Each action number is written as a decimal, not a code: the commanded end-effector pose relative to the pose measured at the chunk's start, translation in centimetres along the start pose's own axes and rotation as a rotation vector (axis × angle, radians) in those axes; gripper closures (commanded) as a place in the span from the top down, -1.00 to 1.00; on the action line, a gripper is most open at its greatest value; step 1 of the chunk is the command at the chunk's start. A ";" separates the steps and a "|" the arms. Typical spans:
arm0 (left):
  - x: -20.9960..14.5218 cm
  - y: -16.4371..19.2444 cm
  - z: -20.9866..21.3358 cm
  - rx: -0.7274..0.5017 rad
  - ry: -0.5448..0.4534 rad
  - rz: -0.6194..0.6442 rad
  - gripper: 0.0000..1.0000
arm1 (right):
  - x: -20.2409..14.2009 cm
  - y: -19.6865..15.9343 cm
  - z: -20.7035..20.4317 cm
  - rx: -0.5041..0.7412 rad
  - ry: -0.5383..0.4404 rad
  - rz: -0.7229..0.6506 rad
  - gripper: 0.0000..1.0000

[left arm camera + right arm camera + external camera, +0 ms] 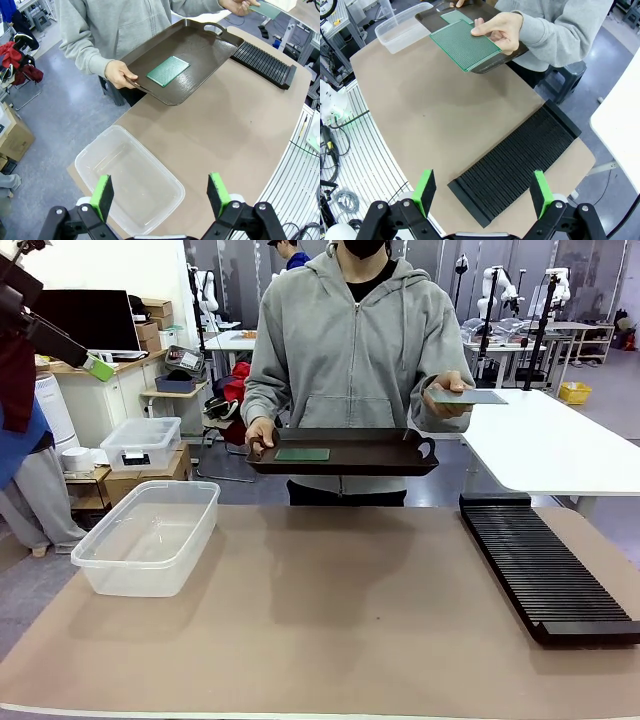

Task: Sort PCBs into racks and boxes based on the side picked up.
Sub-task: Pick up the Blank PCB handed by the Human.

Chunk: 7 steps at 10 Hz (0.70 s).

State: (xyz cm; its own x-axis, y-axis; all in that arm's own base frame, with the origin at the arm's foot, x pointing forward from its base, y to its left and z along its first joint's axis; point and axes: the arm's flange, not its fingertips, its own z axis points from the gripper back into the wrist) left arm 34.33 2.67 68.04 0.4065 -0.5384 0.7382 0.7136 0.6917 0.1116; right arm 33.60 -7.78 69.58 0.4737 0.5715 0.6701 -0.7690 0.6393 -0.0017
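- High over the left side of the desk (330, 620): left tool (160, 186), aimed downward; green pads (103, 195) spread wide, nothing between them; well below, framed by the pads, the near end of the clear tub (97, 147).
- High over the right side of the desk: right tool (483, 186), also aimed downward; pads spread wide, gripping nothing; well below, the near end of the black rack (520, 160).
- At the far edge, facing across the desk: a person (350, 350) in a grey hooded top; one hand (262, 433), at scene left, gripping the left end of a dark brown handled tray (400, 456); tray held level, above the far edge of the desk.
- Other hand (450, 390), at scene right, raised just beside the tray's right handle; thumb on top, fingers beneath, pinching the held PCB (465, 46) by one long edge.
- Held PCB: flat and about level, reaching toward the right; upper face bright green with a fine, even grid of dots; thin, rectangular.
- Second PCB (302, 454): lying flat on the tray floor, left of the tray's middle; green face up; apart from both hands.
- Tub: translucent, rounded corners, rimmed; standing on the left of the desk.
- Rack: long, with many narrow parallel slots; lying along the right of the desk, running near to far.
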 end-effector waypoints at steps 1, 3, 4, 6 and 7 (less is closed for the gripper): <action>-0.2 0.0 -0.1 -0.002 -0.010 -0.001 1.00 | 1.8 -2.2 -0.2 0.132 -0.012 -0.142 1.00; -0.2 0.0 -0.1 -0.002 -0.010 -0.001 1.00 | 3.1 -3.8 -1.3 0.256 0.001 -0.308 1.00; -0.2 0.0 -0.1 -0.002 -0.010 -0.001 1.00 | 3.6 -5.9 -1.6 0.345 0.026 -0.361 1.00; -0.2 0.0 -0.1 -0.002 -0.010 -0.001 1.00 | 3.8 -8.3 -3.7 0.461 0.025 -0.502 1.00; -0.2 0.0 -0.1 -0.002 -0.010 -0.001 1.00 | 3.7 -10.2 -3.9 0.516 0.050 -0.551 1.00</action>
State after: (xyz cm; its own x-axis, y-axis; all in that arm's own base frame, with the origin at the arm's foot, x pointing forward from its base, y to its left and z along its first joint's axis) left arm 34.34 2.65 68.03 0.4064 -0.5386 0.7381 0.7140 0.6913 0.1114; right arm 43.50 -8.90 67.85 0.8093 0.3184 0.4936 -0.5831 0.5365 0.6101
